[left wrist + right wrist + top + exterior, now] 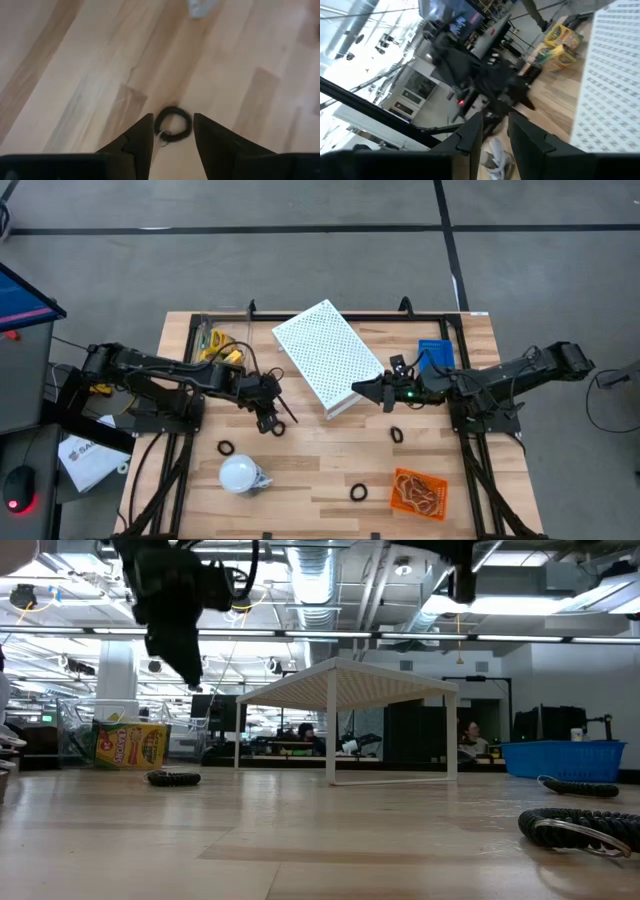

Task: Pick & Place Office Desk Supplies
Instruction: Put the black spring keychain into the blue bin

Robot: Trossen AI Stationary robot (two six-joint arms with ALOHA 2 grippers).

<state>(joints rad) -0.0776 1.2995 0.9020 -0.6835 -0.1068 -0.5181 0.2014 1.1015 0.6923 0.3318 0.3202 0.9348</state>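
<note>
black ring (173, 126), left tool (172, 137) above, seemingly apart

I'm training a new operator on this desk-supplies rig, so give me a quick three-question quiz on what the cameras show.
1. True or false: the left gripper hangs open over a black ring that lies on the table, gripping nothing.
2. Where do the tan rubber bands lie? A) in a glass jar B) in the orange tray C) on a stack of paper
3. Which large thing is the right gripper nearest to?

Key: 1 true; 2 B; 3 the white perforated box, near one of its corners.
</note>
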